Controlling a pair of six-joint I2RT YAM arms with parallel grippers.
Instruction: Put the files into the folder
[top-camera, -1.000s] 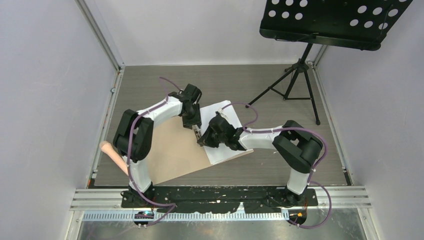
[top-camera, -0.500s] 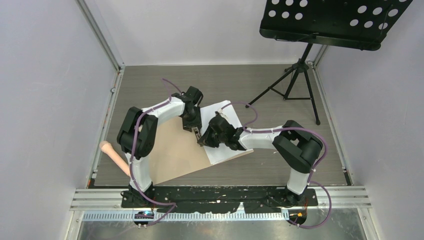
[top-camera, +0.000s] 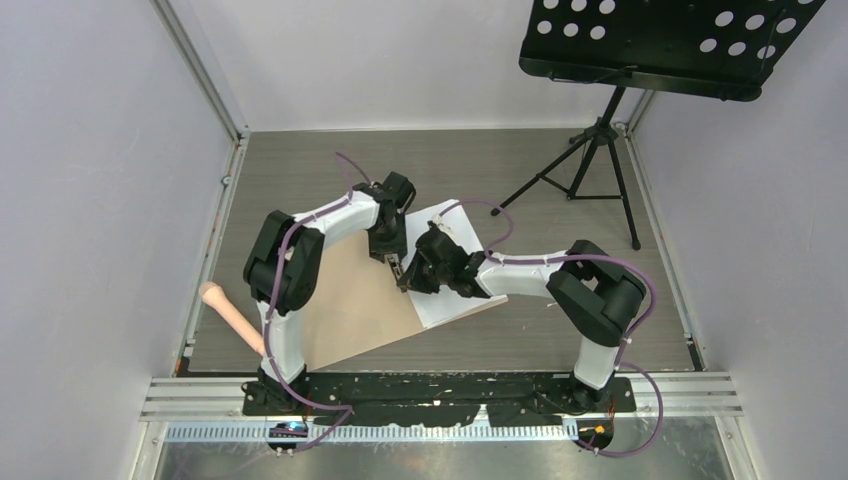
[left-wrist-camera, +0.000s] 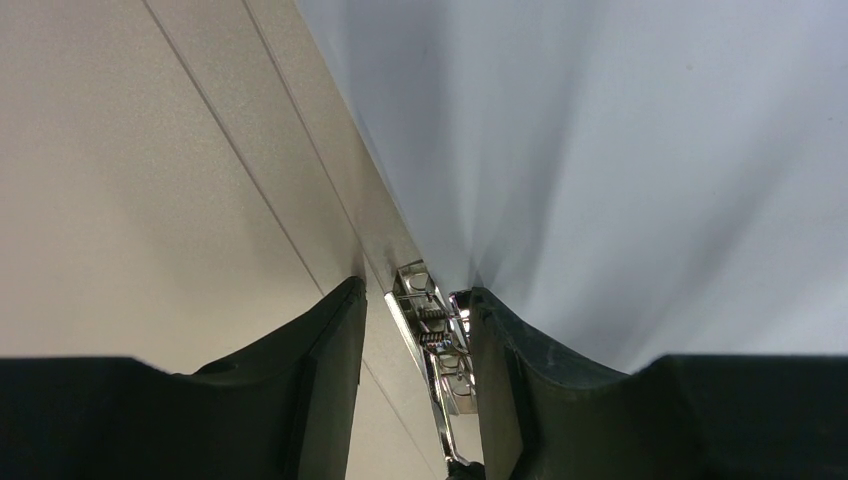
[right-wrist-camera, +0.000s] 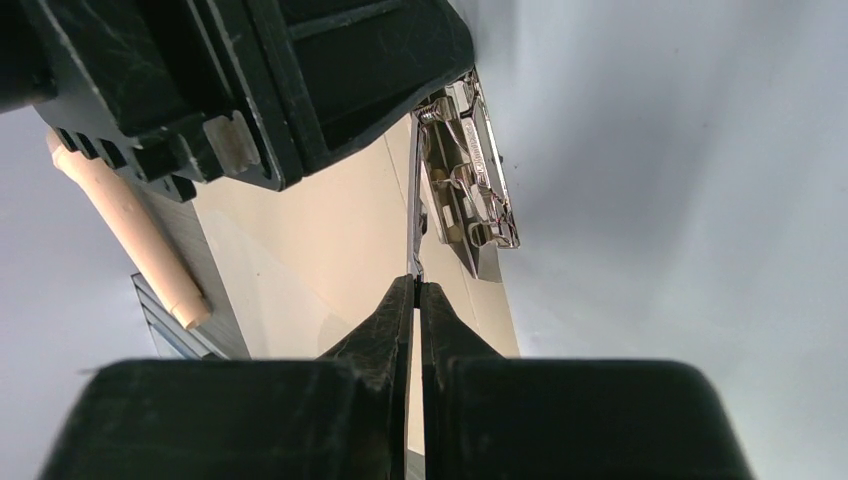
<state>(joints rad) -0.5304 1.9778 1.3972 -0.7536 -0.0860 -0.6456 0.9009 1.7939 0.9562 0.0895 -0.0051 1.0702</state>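
Right end effector (right-wrist-camera: 415, 297) is pinched shut on the thin lever (right-wrist-camera: 413, 230) of the clip (right-wrist-camera: 470, 185), probably to hold it open for the files (top-camera: 450, 303). Left end effector (left-wrist-camera: 415, 298) stands open astride the clip. Files lie on the leaf of the folder (top-camera: 345, 300) at 3 o'clock.

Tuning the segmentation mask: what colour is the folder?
The folder is plain tan brown, clearest in the top view.
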